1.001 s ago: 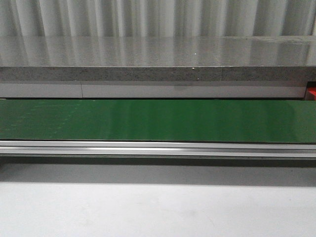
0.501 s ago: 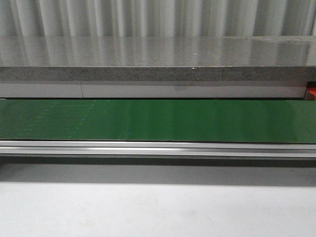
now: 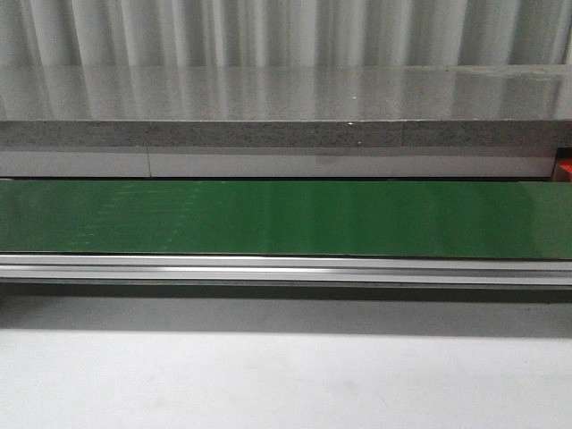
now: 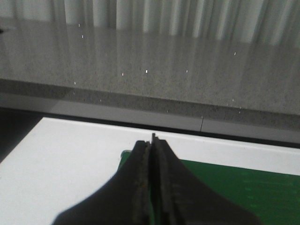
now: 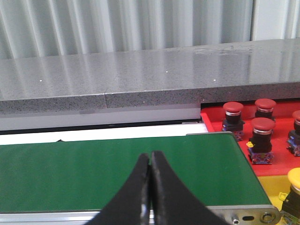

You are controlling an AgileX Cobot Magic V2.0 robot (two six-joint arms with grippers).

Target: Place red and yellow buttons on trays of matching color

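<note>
Left gripper [image 4: 151, 140] has its jaws pressed together with nothing between them, hanging over the left end of the green conveyor belt [image 4: 243, 192]; right gripper [image 5: 150, 159] likewise closed on nothing, over the belt's right end; neither arm shows in the front view, where the belt [image 3: 286, 219] carries nothing

Buttons seen only in the right wrist view: four red mushroom-head buttons, e.g. [image 5: 233, 115] and [image 5: 262, 140], stand upright on the red tray [image 5: 213, 119] just beyond the belt's right end; one yellow button [image 5: 296, 190] sits on the yellow tray [image 5: 269, 187] nearer the camera, partly cut by the frame edge; all visible ones already match their tray colour; no button on the belt awaiting sorting

Handling, judged: hard plastic and metal switch units, rigid, light, not fragile; domed cap smooth and likely slippery, so a pinch on the cap rim may slide; better hold is across the narrower dark body under the cap, fingers either side, button kept upright; base block looks squarish, which should resist twisting in the jaws
</note>
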